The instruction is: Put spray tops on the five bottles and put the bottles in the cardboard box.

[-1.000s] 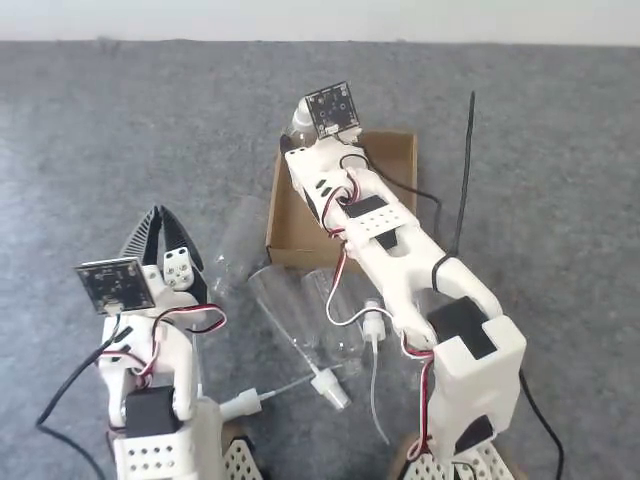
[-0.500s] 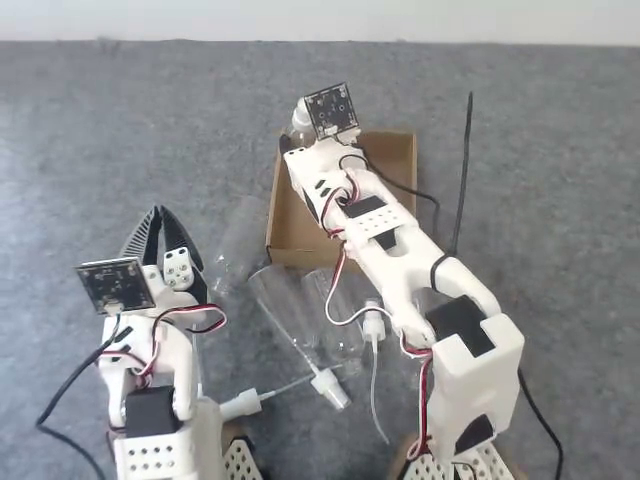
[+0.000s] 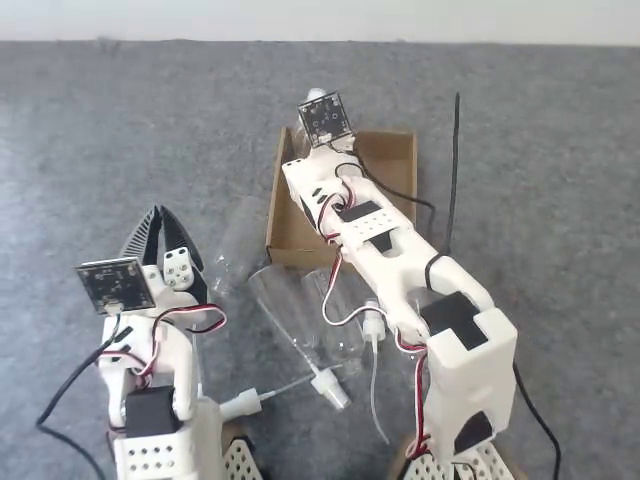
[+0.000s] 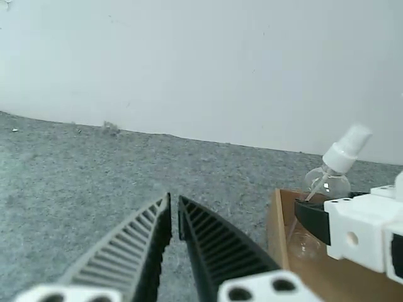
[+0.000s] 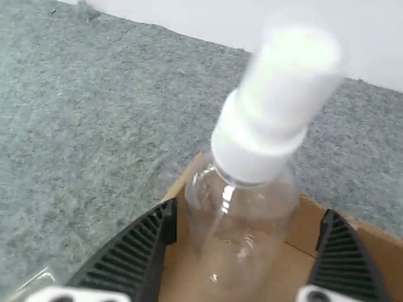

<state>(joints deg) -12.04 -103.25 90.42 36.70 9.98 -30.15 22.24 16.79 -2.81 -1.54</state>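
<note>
My right arm extends over the cardboard box. My left gripper sits well apart from the box, fingers together. Clear bottles lie on the carpet between both arms, with spray tops nearby.

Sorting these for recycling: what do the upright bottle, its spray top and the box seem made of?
The bottle looks like clear, glossy plastic: see-through with bright glints, though glass is possible. Its spray top looks like opaque white plastic, smooth. The box looks like matte brown cardboard with thin flat walls.
</note>
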